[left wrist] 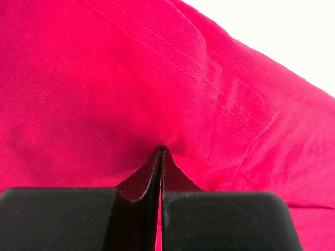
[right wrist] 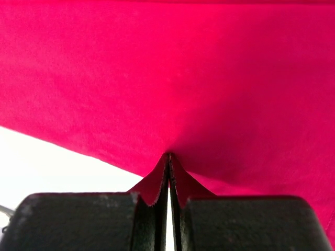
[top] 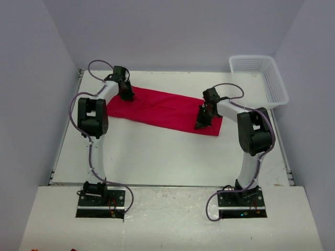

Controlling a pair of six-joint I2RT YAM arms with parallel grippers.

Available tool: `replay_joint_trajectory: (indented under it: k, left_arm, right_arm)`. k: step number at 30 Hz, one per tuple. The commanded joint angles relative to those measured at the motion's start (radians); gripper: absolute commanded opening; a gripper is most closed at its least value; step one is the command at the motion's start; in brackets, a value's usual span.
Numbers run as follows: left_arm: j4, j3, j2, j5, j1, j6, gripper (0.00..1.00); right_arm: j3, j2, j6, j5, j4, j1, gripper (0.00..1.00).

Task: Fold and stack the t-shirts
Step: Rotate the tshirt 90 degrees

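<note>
Top external: one t-shirt (top: 165, 109) pinched by left pincer (top: 127, 97) and right pincer (top: 201, 124).

basket: white plastic mesh basket (top: 276, 86), far right corner of the bench, long side along its right edge | bench: white top (top: 157, 154) | surround: plain lilac-grey walls (top: 172, 31) behind far, left, right edges
</note>
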Motion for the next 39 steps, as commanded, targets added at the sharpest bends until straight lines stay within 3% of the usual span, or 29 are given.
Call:
replay_joint_trajectory:
  k: [1,8,13,19,24,29,34,36,39]
  left_arm:
    - [-0.023,0.059,0.071,0.066,0.007,0.044,0.0]
    - [-0.027,0.15,0.152,0.17,-0.001,0.073,0.0]
    - [-0.027,0.191,0.211,0.218,-0.002,0.084,0.0]
    - [-0.018,0.256,0.257,0.262,-0.005,0.114,0.0]
    - [0.011,0.267,0.231,0.293,-0.007,0.143,0.0]
    - [0.068,0.242,0.105,0.31,-0.01,0.137,0.0]
    - [0.077,0.213,-0.083,0.281,-0.025,0.134,0.0]
    - [0.051,0.199,-0.145,0.264,-0.027,0.113,0.0]
    - [0.014,0.167,-0.2,0.258,-0.03,0.094,0.01]
  right_arm:
    - [-0.128,-0.008,0.036,0.03,-0.009,0.045,0.0]
    - [-0.323,-0.115,0.096,0.032,0.073,0.171,0.0]
    - [-0.359,-0.132,0.15,0.009,0.123,0.293,0.0]
    - [-0.232,-0.08,0.176,0.021,0.076,0.497,0.0]
    - [-0.08,-0.084,0.15,0.064,-0.008,0.579,0.0]
    - [0.014,-0.184,0.096,0.197,-0.08,0.61,0.01]
    - [0.074,-0.327,0.017,0.303,-0.16,0.605,0.32]
    - [0.104,-0.357,0.01,0.355,-0.206,0.6,0.54]
    - [0.091,-0.37,0.01,0.39,-0.238,0.577,0.64]
